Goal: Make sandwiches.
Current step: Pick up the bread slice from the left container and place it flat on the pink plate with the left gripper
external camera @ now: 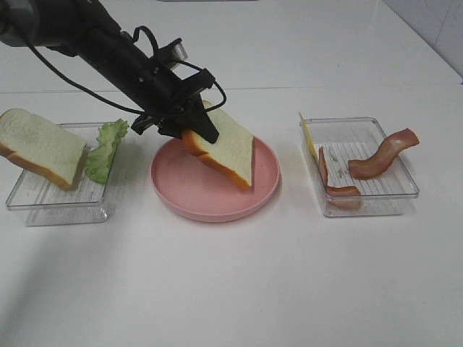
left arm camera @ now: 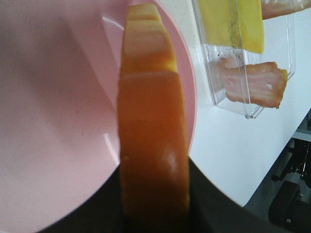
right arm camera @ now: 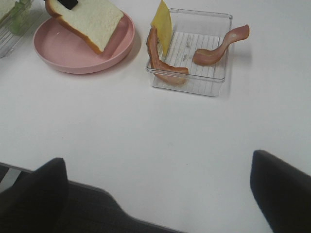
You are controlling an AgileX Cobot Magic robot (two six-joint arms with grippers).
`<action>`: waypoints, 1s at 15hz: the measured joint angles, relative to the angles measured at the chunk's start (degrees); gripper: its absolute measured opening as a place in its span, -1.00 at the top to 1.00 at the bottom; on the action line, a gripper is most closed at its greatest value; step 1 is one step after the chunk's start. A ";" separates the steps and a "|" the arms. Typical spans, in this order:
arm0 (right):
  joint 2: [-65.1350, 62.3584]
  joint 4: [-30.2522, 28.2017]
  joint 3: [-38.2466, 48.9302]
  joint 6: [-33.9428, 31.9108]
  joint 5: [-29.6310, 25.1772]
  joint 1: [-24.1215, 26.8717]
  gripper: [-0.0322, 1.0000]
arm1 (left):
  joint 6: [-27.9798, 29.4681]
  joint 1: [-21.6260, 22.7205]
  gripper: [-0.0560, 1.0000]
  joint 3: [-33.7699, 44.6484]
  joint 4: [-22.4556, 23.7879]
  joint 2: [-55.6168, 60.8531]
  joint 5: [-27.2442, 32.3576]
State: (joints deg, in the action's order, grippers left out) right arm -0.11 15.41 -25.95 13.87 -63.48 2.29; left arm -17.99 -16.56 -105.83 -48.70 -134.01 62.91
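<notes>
The tabletop is white and smooth. From the high camera, a pink plate sits in the middle of it. The left tool is clamped on the crust of a bread slice. The slice hangs tilted over the plate. Its low corner is right by the plate, but I cannot tell if it touches. On the left is a clear tray. A second bread slice leans up out of it, and green lettuce stands just beside that bread. On the right is another clear tray. A yellow cheese square stands on its edge by the wall nearest the plate. A curved bacon strip rests up on the far rim. A second bacon strip lies low near the cheese.

The left wrist camera is very close to the brown crust of the held bread. Pink plate shows behind it. Past the plate are the cheese and some bacon in their tray.

In the right wrist camera, the right tool hangs over bare tabletop. Its two dark fingers are far apart, with nothing between them. Farther off are the plate, the held bread, and the tray with cheese and bacon.
</notes>
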 joint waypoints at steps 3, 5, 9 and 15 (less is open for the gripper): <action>0.00 0.11 0.00 0.00 0.00 0.00 -0.97 | 0.00 -0.92 0.51 -0.06 -2.06 -1.78 -1.03; 0.00 0.11 0.00 0.00 0.00 0.00 -0.97 | 0.46 -1.26 0.51 -0.06 -2.81 -2.75 -1.43; 0.00 0.17 0.00 0.00 0.00 0.00 -0.97 | 0.80 -1.26 0.45 -0.06 -2.81 -2.81 -2.12; 0.00 0.17 0.00 0.00 0.00 0.00 -0.97 | 1.95 -1.26 -0.43 -0.06 0.34 -2.58 -3.15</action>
State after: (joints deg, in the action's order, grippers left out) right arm -0.11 15.58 -25.95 13.87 -63.48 2.29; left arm -16.04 -17.82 -105.88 -48.36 -136.59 59.76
